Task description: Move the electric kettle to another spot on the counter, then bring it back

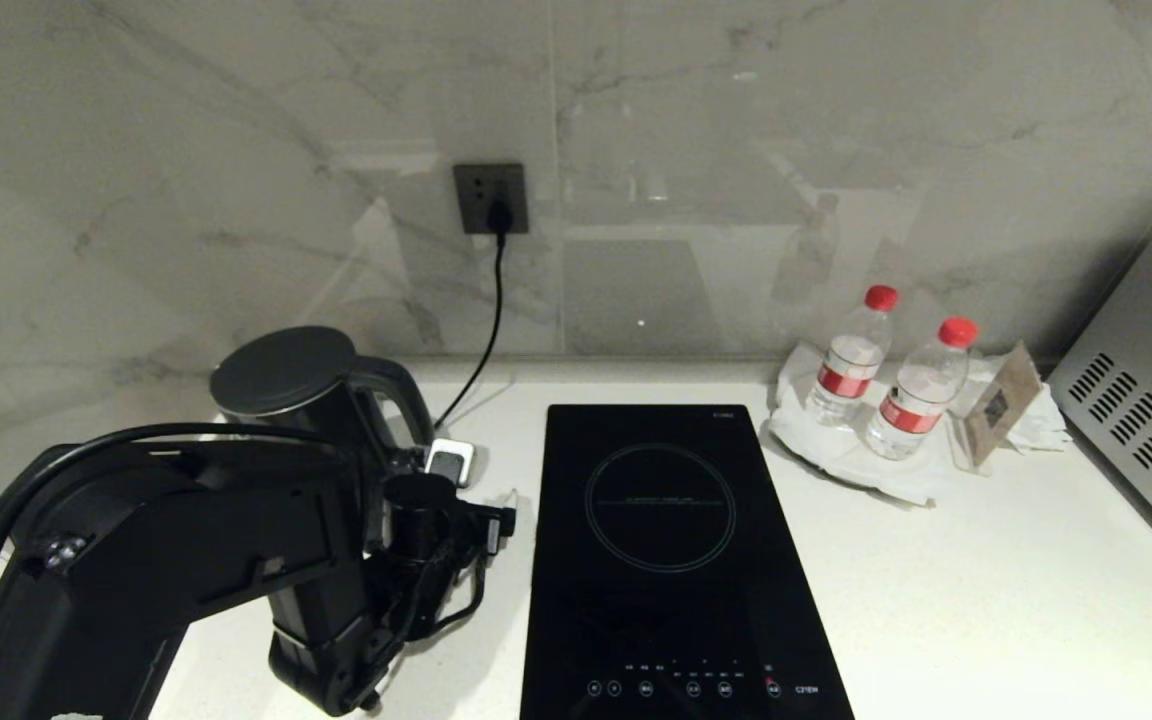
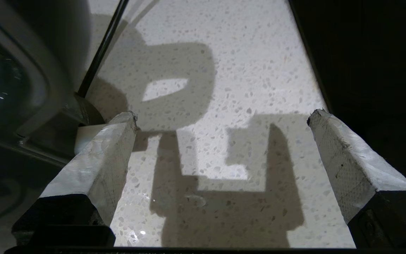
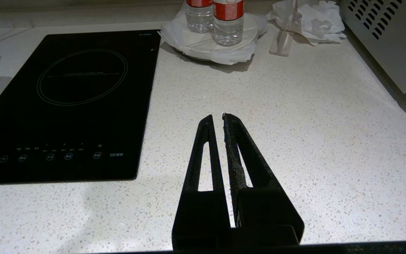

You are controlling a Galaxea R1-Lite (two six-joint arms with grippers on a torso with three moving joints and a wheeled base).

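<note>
The electric kettle (image 1: 286, 385), glossy black with a flat lid and a loop handle (image 1: 401, 395), stands at the back left of the white speckled counter (image 1: 986, 560). My left arm reaches across in front of it and hides its lower body. My left gripper (image 1: 481, 485) is open just right of the handle, with nothing between its fingers. In the left wrist view the left gripper (image 2: 224, 115) hangs over bare counter (image 2: 224, 53), with the kettle (image 2: 12, 88) beside one white fingertip (image 2: 118, 141). My right gripper (image 3: 216, 115) is shut and empty over the counter (image 3: 294, 123), right of the hob.
A black induction hob (image 1: 676, 560) lies in the middle of the counter. Two water bottles (image 1: 851, 360) stand on a paper-lined plate at the back right. A silver appliance (image 1: 1146, 400) fills the right edge. A cord (image 1: 486, 320) runs from the wall socket (image 1: 489, 197) down behind the kettle.
</note>
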